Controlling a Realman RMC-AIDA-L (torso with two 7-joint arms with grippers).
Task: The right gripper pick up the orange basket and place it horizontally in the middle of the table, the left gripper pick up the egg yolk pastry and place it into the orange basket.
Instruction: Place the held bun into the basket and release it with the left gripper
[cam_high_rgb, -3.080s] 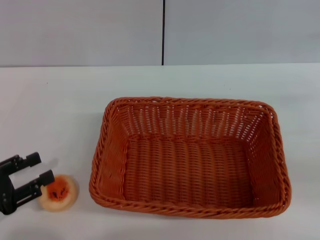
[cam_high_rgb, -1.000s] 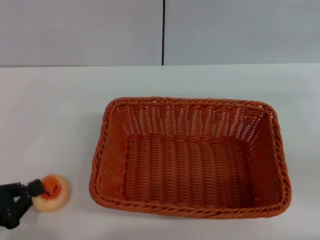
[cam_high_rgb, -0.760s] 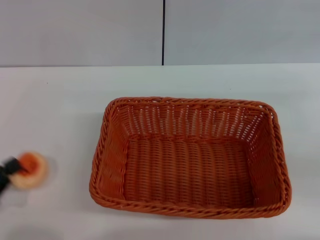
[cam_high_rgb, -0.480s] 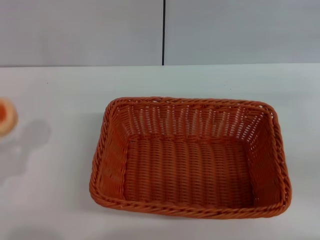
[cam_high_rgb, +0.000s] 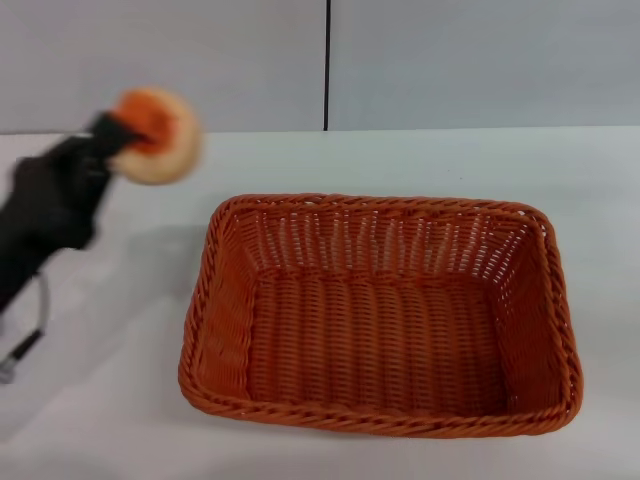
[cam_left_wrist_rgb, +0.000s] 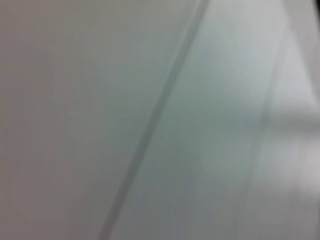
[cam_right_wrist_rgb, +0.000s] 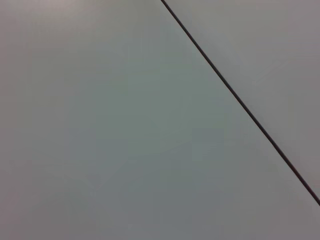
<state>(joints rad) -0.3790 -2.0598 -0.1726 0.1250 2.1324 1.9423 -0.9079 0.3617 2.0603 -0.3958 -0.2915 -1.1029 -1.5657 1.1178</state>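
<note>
The orange basket (cam_high_rgb: 380, 315) lies lengthwise across the middle of the white table (cam_high_rgb: 120, 200), open side up and with nothing in it. High above the table's far left, my left gripper (cam_high_rgb: 125, 140) is shut on the egg yolk pastry (cam_high_rgb: 157, 136), which hangs up and to the left of the basket's far-left corner. The black left arm runs down to the left edge of the head view. My right gripper is out of view. Both wrist views show only a plain grey wall with a thin seam.
A grey wall with a dark vertical seam (cam_high_rgb: 326, 65) stands behind the table. The arm's shadow falls on the tabletop to the left of the basket.
The left gripper closed on the pastry near the table's front left, lifted it, and has swung it up and rightward toward the basket. The basket has not moved.
</note>
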